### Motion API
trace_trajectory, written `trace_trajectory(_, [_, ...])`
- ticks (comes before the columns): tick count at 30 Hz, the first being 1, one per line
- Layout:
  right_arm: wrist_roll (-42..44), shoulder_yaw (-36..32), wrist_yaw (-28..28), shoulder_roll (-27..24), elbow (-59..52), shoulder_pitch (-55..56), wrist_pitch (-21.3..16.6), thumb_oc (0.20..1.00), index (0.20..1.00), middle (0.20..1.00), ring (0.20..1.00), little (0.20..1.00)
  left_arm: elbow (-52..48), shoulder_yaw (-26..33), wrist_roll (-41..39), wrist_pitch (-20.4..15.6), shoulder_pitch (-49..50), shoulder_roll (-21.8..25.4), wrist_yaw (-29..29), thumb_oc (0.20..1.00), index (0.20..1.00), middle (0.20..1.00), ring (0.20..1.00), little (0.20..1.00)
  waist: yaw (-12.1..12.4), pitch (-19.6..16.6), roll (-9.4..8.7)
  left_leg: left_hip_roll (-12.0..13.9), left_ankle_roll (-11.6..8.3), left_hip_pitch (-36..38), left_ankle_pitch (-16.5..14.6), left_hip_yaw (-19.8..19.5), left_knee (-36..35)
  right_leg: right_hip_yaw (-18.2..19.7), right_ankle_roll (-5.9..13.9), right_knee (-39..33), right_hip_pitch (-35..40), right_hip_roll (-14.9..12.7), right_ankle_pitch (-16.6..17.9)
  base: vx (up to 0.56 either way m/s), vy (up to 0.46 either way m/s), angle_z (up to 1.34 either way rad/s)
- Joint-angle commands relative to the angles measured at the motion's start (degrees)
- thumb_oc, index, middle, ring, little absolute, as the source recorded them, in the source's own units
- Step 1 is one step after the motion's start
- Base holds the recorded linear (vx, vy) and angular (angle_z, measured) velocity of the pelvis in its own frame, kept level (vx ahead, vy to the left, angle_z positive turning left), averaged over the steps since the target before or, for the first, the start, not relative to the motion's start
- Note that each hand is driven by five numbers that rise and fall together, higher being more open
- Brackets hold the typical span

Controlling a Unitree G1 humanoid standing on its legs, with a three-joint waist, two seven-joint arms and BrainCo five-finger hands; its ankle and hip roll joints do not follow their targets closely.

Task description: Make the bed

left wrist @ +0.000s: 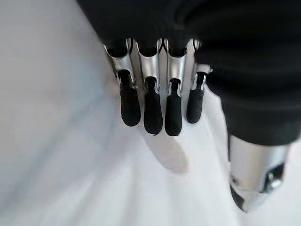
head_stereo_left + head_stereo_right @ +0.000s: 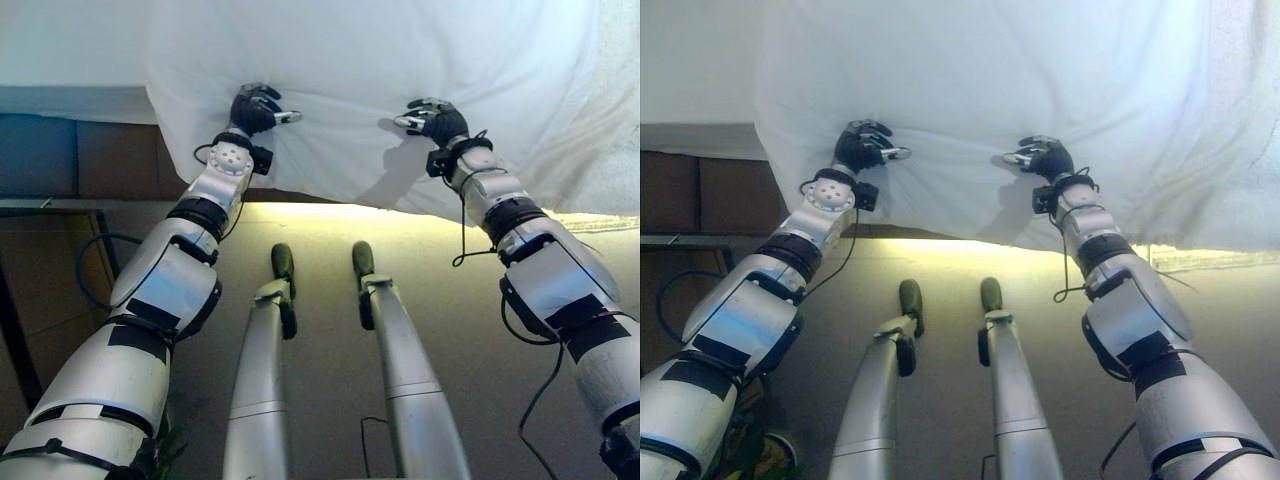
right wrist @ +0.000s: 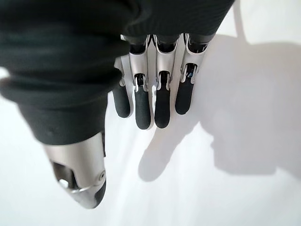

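white sheet [image 2: 400,90] is seen draped over the edge of the bed [image 2: 70,100], its lower hem hanging down toward the floor [image 2: 320,330], and both hands are laid against it side by side, a little apart. the left hand [image 2: 255,108] is pressed on the cloth near the hanging corner, and in its wrist view the fingers [image 1: 153,110] are shown straight and close together, flat over the fabric, with the thumb held off to one side; nothing is pinched. the right hand [image 2: 435,120] is placed likewise, its fingers [image 3: 155,106] extended and parted from the thumb, resting on the sheet with no fold caught between them. the step in hand is judged to be smoothing or spreading of the sheet along the bed's near edge, not gripping. for the next move, either a sweep outward with flat palms is called for to press out the soft wrinkles between the hands, or the fingers must be curled on the hem so that the overhang can be pulled even.
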Motion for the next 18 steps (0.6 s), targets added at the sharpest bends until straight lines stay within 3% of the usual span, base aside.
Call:
trace_trajectory(1, [-0.66,-3.55,-2.68,-2.73,2.42,2.73,-1.09,1.000,1.000,1.000,1.000,1.000,4.39,3.86,-2.26,-0.29,-0.16,3.86,4.18,1.000,1.000,1.000,1.000,1.000,0.72,-0.52,0.24,0.28,-4.00,7.05,-5.35,0.18,-0.09,0.12,2.86,-4.35,5.99,-1.67,-1.07,0.00,0.000,0.00])
trace_trajectory(7, [-1.25,-10.30,-6.94,-5.89,2.23,10.14,-2.43,1.000,1.000,1.000,1.000,1.000,3.25,9.86,-1.74,-0.92,10.94,5.52,5.94,1.000,1.000,1.000,1.000,1.000,0.78,0.36,0.88,0.50,-4.53,16.50,-1.38,0.70,-12.15,0.70,3.23,-14.66,15.23,-1.95,2.27,-0.02,-0.003,-0.02])
trace_trajectory(11, [-1.71,-14.04,-8.29,-5.25,2.76,15.18,-2.63,1.000,1.000,1.000,1.000,1.000,3.66,14.46,-3.93,-1.48,17.88,4.52,6.02,1.000,1.000,1.000,1.000,1.000,0.87,0.06,1.16,-0.07,-4.54,23.46,1.34,0.74,-19.67,0.62,3.49,-21.23,21.88,-1.75,4.09,0.01,-0.004,0.00])
trace_trajectory(13, [-1.99,-17.79,-8.43,-3.20,3.24,22.67,-2.70,1.000,1.000,1.000,1.000,1.000,3.32,19.31,-7.19,-2.64,26.13,1.51,5.19,1.000,1.000,1.000,1.000,1.000,1.24,-1.71,1.46,-0.84,-4.45,30.12,3.58,0.45,-26.65,0.62,3.72,-27.17,28.36,-1.90,5.61,0.08,-0.027,-0.02])
trace_trajectory(18, [-1.51,-22.82,-7.47,-0.05,4.58,33.49,-3.46,1.000,1.000,1.000,1.000,1.000,1.92,19.89,-3.79,-3.54,36.62,-3.43,2.44,1.000,1.000,1.000,1.000,1.000,1.81,-4.63,1.74,-0.85,-4.19,40.86,6.58,0.01,-36.03,0.05,4.17,-35.01,38.64,-2.22,7.73,0.11,-0.031,0.01])
